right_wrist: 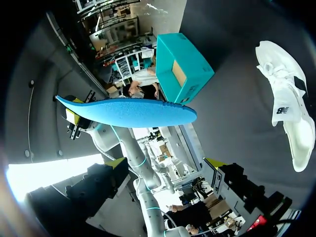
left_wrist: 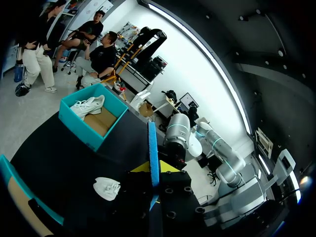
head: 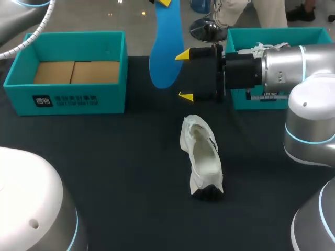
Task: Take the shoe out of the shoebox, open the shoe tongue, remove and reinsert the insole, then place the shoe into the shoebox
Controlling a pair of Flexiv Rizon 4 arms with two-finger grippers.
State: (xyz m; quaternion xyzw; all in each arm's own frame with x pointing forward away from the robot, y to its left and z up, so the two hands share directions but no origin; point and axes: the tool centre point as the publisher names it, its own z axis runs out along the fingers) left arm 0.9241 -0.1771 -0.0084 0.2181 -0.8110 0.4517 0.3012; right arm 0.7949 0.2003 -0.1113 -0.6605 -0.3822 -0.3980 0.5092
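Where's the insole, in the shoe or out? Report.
Out: the left gripper holds the blue insole aloft, apart from the white shoe on the table.

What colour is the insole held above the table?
The insole is bright blue, shown best in the right wrist view.

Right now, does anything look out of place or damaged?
Nothing damaged. The insole is out of the shoe, held in mid-air by the left gripper; the shoe lies on the table.

- Bare bench [head: 115,167] surrounds the shoe [head: 201,157] on every side.
- The insole [head: 165,47] hangs between the left shoebox [head: 68,97] and the right shoebox [head: 277,35], ahead of the right end effector [head: 185,76].
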